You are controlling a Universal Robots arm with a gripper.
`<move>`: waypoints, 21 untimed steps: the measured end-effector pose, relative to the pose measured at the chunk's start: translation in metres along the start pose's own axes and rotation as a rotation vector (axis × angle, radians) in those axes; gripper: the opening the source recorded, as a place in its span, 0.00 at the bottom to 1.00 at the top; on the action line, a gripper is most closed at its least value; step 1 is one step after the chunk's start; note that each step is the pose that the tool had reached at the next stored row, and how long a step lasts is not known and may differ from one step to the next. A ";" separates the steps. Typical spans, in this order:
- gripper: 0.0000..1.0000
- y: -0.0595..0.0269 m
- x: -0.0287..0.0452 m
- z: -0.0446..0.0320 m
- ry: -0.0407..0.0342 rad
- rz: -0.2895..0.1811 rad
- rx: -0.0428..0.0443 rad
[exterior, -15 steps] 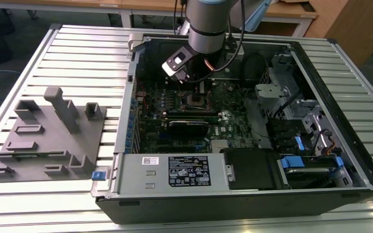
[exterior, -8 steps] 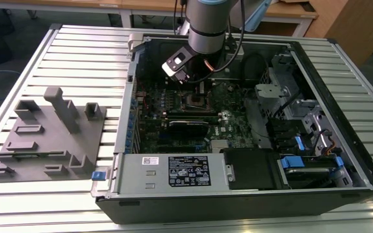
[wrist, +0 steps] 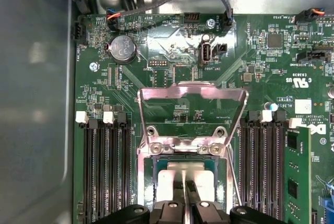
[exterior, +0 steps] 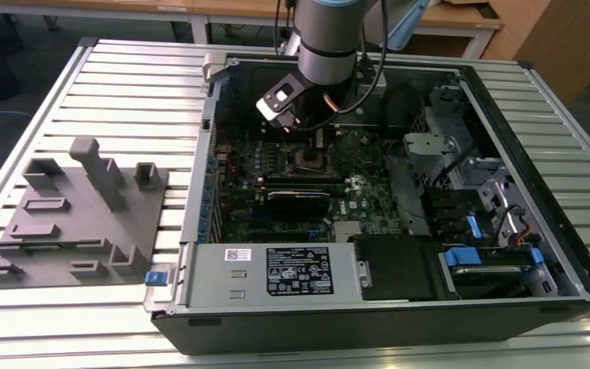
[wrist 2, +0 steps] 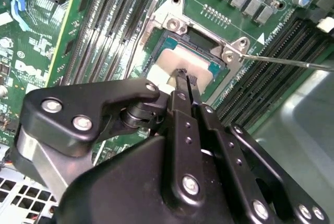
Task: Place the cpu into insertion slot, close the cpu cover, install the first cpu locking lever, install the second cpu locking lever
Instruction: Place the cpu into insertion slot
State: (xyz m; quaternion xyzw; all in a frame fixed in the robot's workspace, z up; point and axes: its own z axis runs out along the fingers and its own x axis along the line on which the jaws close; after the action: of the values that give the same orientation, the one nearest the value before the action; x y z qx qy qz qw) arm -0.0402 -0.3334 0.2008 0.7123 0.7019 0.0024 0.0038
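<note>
Hovering inside the open computer case [exterior: 377, 323], I hang over the green motherboard [wrist: 250, 67]. The cpu cover [wrist: 191, 92] stands flipped up, so the insertion slot [wrist: 158, 167] lies open, hemmed in by memory slots [wrist: 107, 172] on either side. The cpu [wrist: 183, 171] lies flat in the slot. My pincer [wrist: 186, 186] is pinched narrow and holds nothing, its tips at the chip's metal top. A thin locking lever [wrist 2: 284, 60] is swung clear.

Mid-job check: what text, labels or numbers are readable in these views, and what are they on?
Nothing can be quoted reliably.
On the power supply box, the black label: dense print, too small.
Next to it, the white sticker: too small.
White lettering on the motherboard, first wrist view: upside down, tiny, blurred.
Stamped marks on the coin cell: unreadable.
</note>
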 end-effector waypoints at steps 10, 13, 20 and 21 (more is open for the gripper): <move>0.16 0.0000 -0.0003 -0.0138 -0.0016 0.000 0.0008; 0.16 0.0000 -0.0003 -0.0138 -0.0015 0.000 0.0002; 0.16 -0.0008 -0.0003 -0.0130 0.0058 0.000 -0.0313; 0.16 -0.0010 -0.0003 -0.0129 0.0057 0.000 -0.0313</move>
State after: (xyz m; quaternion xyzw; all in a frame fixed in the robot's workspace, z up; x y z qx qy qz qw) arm -0.0414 -0.3337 0.2138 0.7120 0.7019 0.0154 0.0129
